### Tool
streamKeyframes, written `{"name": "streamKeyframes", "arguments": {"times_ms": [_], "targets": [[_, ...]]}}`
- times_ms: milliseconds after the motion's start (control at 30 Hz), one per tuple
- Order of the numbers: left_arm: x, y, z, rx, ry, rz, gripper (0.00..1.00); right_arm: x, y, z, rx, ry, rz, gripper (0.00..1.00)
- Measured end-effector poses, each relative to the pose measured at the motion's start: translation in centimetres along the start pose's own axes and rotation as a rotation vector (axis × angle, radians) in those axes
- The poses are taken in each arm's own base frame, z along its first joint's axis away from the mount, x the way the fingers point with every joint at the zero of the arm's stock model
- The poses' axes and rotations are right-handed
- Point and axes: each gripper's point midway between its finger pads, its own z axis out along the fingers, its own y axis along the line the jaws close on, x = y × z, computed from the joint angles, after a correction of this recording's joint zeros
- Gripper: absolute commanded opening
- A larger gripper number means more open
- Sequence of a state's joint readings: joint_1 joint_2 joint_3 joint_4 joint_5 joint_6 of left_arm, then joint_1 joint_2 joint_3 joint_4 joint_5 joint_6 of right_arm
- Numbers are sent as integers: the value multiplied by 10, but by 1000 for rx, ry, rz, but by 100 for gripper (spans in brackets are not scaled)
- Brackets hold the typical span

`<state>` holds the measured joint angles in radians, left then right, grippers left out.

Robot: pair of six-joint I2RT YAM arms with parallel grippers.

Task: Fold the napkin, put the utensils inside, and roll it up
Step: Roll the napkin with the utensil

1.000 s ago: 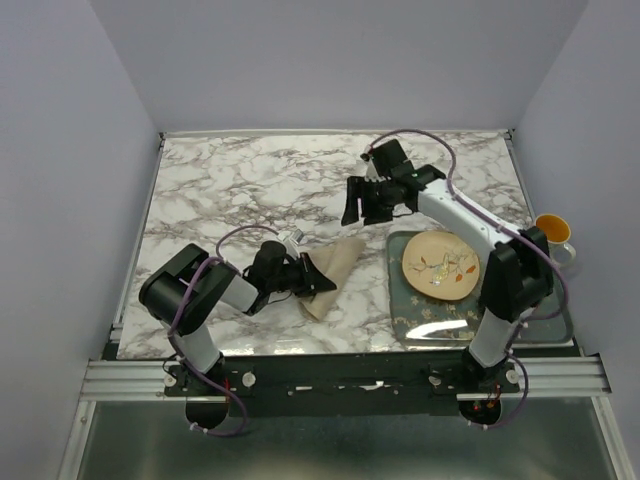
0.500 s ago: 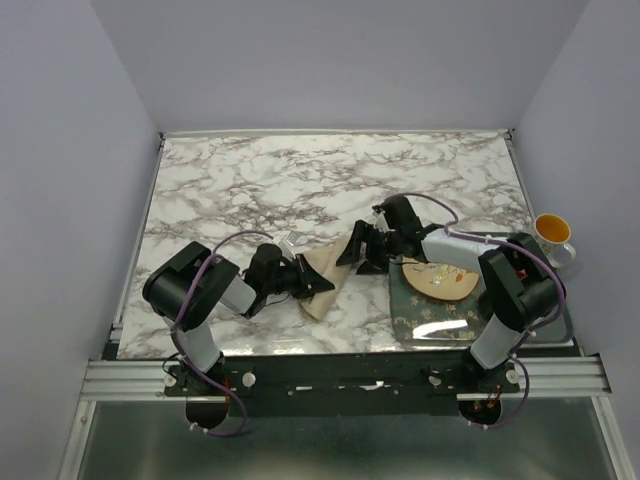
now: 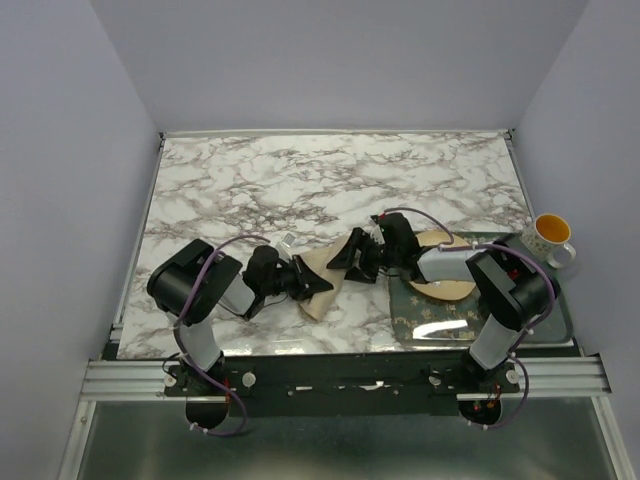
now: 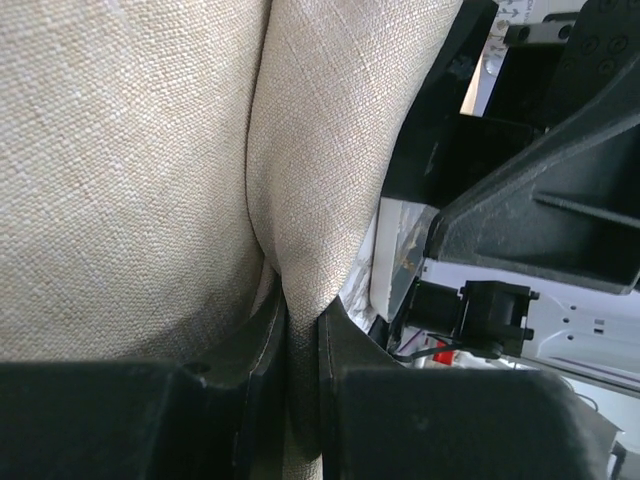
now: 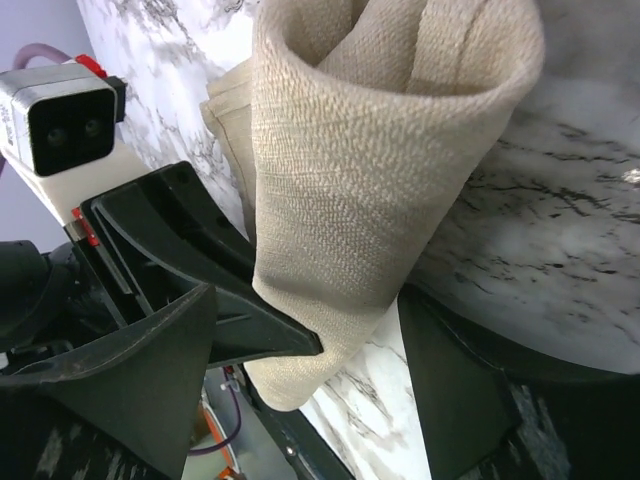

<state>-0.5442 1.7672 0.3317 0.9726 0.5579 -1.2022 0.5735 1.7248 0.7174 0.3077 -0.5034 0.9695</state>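
The tan napkin [image 3: 322, 266] lies bunched in a folded wad on the marble near the table's front middle. My left gripper [image 3: 308, 284] is shut on a fold of the napkin [image 4: 200, 150], the cloth pinched between its black fingertips [image 4: 275, 330]. My right gripper [image 3: 345, 256] sits low at the wad's far right end, open. In the right wrist view the napkin [image 5: 380, 170] stands between my right gripper's [image 5: 305, 320] spread jaws, which are not touching it. The utensils are out of view.
A round tan plate [image 3: 445, 290] lies on a green patterned tray [image 3: 430, 322] at the front right, mostly under the right arm. A white mug with orange inside [image 3: 552, 235] stands at the tray's back right corner. The left wrist camera [image 5: 60, 120] shows close by.
The right arm swung down from the far middle of the table to the napkin's right end, its jaws opening wider. The left gripper kept its hold and did not move.
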Motion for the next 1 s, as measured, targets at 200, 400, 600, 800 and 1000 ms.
{"name": "streamKeyframes", "arguments": {"times_ms": [200,400,600,800,1000], "targets": [[2,-1,-1,20,-2,-34,0,9,5,7,-8,-33,35,79],[1,-4,-5,19,-6,-53,0,8,6,9,-30,-68,82,77],[0,-6,-7,18,-6,-78,0,7,6,10,-45,-80,105,75],[2,-7,-8,40,-4,-116,0,8,6,13,-55,-79,110,73],[1,-10,-9,74,-11,-147,0,7,7,17,-61,-75,111,63]]}}
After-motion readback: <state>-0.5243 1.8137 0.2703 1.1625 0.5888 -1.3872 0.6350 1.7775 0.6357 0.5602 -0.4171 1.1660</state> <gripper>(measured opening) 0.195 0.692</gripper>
